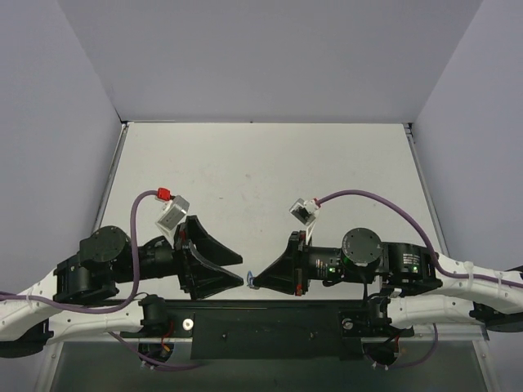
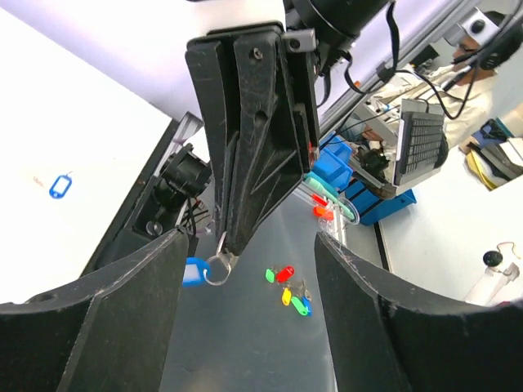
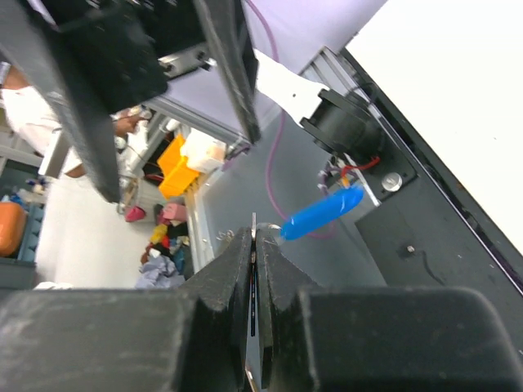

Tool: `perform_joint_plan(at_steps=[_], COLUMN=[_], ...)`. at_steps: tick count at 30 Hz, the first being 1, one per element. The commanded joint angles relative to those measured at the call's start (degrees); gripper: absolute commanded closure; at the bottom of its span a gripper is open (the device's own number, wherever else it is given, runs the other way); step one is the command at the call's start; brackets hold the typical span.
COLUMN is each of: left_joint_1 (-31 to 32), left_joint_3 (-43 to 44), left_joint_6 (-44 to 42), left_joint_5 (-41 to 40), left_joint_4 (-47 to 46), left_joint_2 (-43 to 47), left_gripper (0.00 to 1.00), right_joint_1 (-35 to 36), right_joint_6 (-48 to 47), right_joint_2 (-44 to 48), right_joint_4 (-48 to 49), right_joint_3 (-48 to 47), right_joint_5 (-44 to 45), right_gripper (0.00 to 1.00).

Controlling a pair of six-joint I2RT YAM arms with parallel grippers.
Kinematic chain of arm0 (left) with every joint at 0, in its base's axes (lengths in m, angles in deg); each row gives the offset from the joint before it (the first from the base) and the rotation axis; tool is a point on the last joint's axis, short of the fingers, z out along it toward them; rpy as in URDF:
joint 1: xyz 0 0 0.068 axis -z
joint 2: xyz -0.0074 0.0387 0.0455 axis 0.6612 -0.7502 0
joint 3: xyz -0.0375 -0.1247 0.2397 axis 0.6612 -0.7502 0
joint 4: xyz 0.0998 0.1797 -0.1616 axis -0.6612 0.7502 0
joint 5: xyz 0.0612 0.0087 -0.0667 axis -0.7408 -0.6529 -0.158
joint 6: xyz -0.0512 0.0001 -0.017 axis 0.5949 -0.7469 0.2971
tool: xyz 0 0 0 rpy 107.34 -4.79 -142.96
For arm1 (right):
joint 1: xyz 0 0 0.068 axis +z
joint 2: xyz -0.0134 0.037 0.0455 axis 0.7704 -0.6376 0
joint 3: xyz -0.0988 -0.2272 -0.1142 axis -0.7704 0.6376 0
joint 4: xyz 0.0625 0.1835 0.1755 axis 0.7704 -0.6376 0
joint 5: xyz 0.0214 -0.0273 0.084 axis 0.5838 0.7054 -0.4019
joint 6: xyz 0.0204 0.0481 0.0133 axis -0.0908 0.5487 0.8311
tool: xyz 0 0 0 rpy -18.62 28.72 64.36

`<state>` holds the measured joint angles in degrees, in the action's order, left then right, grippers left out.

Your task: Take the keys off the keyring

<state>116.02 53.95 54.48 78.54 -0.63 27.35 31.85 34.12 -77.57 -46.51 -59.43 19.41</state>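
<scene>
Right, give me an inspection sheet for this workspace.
Surface: white table, walled on three sides.
Job's things: ring with blue tag hangs at right hand's tip; key not made out.
Clutter: spare blue tag on table; coloured tags on grey surface past table edge.
Hands: left hand open, facing ring; right hand shut on ring.
Cables: purple cables loop to wrist cameras.
Surroundings: blue bins, person.

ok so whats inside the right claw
The keyring, pinched in the shut right claw, its blue tag hanging out. The clamped part is covered, so anything else on the ring can't be told.
</scene>
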Motion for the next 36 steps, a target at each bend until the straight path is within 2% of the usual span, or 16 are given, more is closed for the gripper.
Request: perform_joint_plan(at_steps=[1,4,10,15,20,30,36], left_joint_1=[-0.01,-0.01,0.08,0.08,0.16,0.69,1.22], left_joint_3=[-5.98,-8.97,-10.91,-12.76,-11.79,-13.38,-13.38], left_joint_6=[-5.13,-8.11,-14.71,-19.02,-21.57,-22.63,-24.04], left_joint_5=[5.55,5.82,5.64,10.65,12.06,17.51,17.42], left_joint_4=[-17.34,-23.14,-28.15,-33.61,-31.77,-34.59,-33.71], left_joint_2=[3.17,4.92,5.63,5.63,4.14,2.65,1.85], left_gripper=[0.27,0.27,0.27,0.28,0.37,0.39,0.42], right_joint_1=[0.38,0.38,-0.23,-0.85,-1.55,-2.78,-2.96], right_joint_6=[2.22,2.57,3.01,3.27,3.27,2.83,2.66], right_joint_2=[1.14,1.41,1.58,1.76,2.02,3.25,3.95], right_joint_4=[10.08,12.54,13.77,14.13,14.22,15.27,15.36], right_joint_3=[0.57,0.49,-0.04,0.13,-0.39,-0.39,-0.92], right_joint_5=[-2.15,-3.82,-5.31,-6.02,-6.54,-6.54,-6.63], right_gripper=[1.00,1.00,1.00,1.00,1.00,1.00,1.00])
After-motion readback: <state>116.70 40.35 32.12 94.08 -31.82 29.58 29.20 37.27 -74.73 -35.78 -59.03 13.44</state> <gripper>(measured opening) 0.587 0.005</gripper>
